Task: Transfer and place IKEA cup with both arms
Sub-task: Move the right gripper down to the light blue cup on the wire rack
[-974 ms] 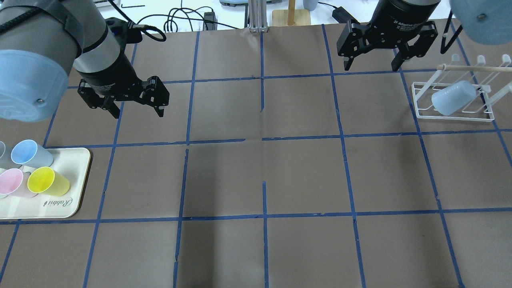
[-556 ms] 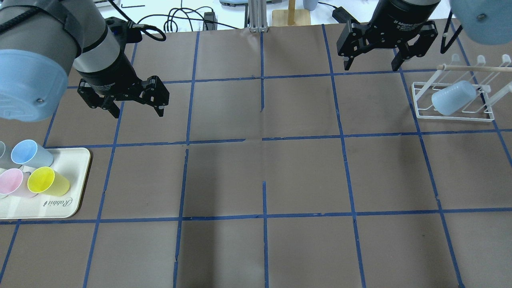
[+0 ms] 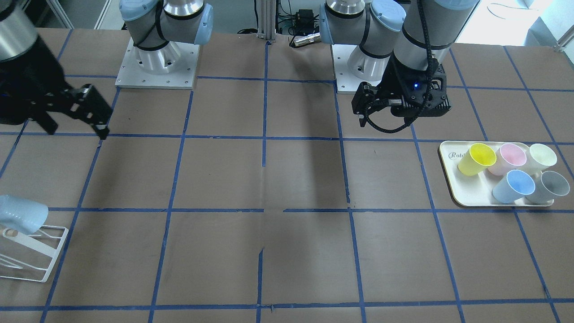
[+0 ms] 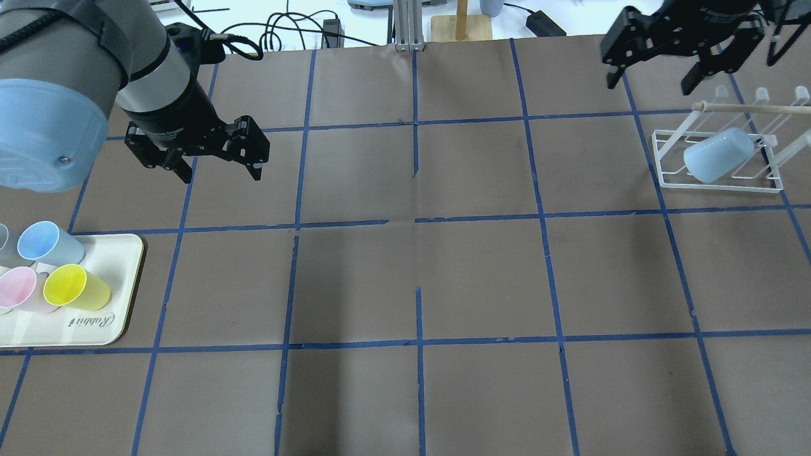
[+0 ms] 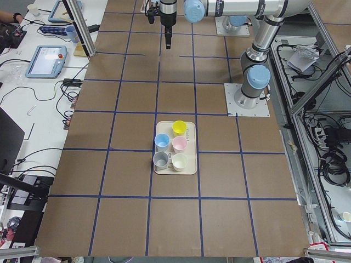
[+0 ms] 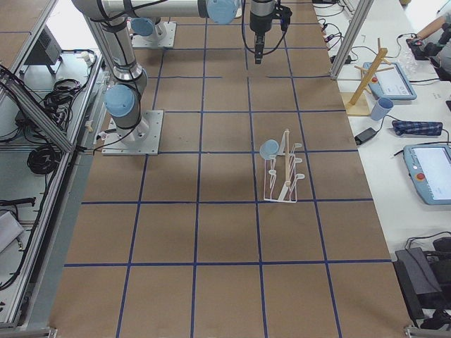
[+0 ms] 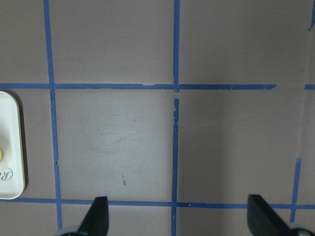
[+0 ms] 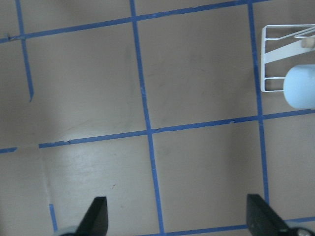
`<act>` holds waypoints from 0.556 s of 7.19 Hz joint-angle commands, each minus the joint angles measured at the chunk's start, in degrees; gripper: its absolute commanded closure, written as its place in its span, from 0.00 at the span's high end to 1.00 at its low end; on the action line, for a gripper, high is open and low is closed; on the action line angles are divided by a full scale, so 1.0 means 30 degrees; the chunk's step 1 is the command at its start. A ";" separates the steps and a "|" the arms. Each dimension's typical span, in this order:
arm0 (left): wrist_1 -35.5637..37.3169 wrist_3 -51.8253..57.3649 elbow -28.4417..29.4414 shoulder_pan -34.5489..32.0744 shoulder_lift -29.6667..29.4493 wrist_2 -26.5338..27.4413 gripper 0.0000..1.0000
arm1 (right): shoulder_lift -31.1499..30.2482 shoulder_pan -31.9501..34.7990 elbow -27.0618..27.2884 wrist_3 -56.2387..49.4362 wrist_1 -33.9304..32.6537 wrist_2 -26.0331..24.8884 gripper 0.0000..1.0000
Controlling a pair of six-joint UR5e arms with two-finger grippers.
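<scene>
The pale blue IKEA cup (image 4: 719,155) lies tilted, mouth down, on a peg of the white wire rack (image 4: 722,185) at the table's right. It also shows in the front view (image 3: 22,215) and the right wrist view (image 8: 301,86). A near-identical light blue cup (image 4: 47,244) stands on the cream tray (image 4: 95,329) at the left. My left gripper (image 4: 221,177) hangs open and empty above the table, beyond the tray. My right gripper (image 4: 649,85) is open and empty, high at the far right, beyond the rack's left end.
On the tray stand also a yellow cup (image 4: 76,286), a pink cup (image 4: 19,288), a grey cup (image 3: 549,186) and a cream cup (image 3: 542,157). A wooden stand (image 4: 461,25) and cables lie past the far edge.
My right gripper has moved to the right and toward the far edge, still open. My left gripper has shifted only slightly. The cups have not moved.
</scene>
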 commanded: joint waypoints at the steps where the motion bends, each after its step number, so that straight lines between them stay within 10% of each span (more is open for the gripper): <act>1: 0.0085 0.0029 -0.0036 0.0032 0.0018 -0.0044 1.00 | 0.0599 -0.3342 0.0263 -0.5884 -0.0441 0.0153 1.00; 4: 0.0115 0.0029 -0.0124 0.0033 -0.0011 -0.0015 1.00 | 0.1885 -0.6073 0.1721 -1.3162 -0.3331 0.0415 1.00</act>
